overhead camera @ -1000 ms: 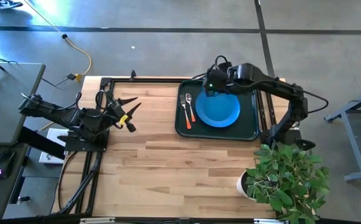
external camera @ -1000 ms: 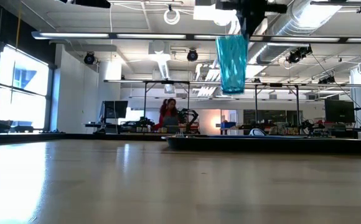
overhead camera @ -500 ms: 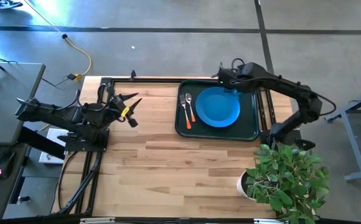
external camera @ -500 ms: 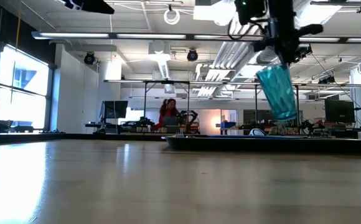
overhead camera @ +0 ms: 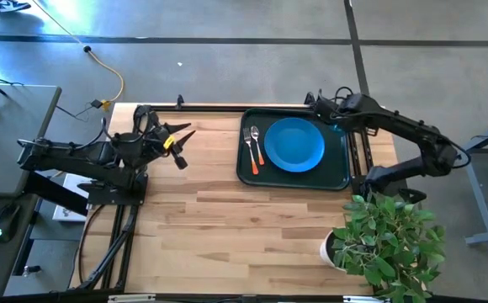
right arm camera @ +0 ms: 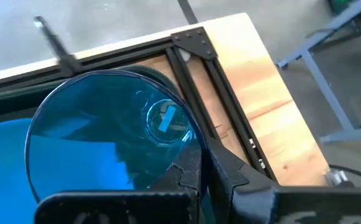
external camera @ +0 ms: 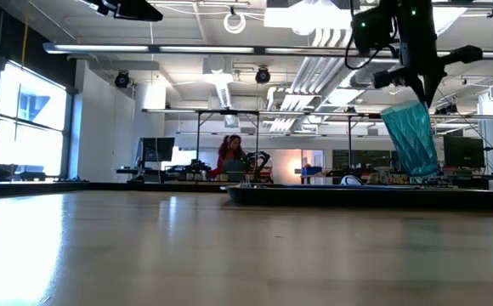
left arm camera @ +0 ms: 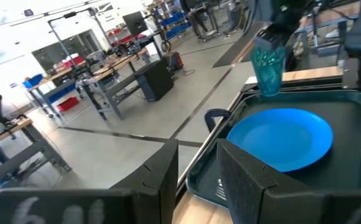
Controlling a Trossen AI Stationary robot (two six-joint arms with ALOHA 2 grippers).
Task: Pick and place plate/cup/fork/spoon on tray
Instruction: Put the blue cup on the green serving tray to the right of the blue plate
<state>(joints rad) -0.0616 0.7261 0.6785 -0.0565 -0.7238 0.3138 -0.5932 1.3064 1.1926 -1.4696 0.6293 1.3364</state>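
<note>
Jaws clenched on the cup's [external camera: 410, 140] rim, the right gripper [external camera: 414, 95] holds it tilted, rim uppermost, above the tray's [overhead camera: 338, 179] far right corner beside the plate [overhead camera: 294, 144], while the left gripper [overhead camera: 177, 145] waits parted.

— Where's the cup [external camera: 411, 140]?
— Tilted, teal, see-through, above the tray's [overhead camera: 338, 178] far right corner.
— And the rest?
— Blue plate [overhead camera: 294, 144] lies flat mid-tray; fork [overhead camera: 248, 149] and spoon [overhead camera: 257, 146] lie side by side just left of it.
</note>
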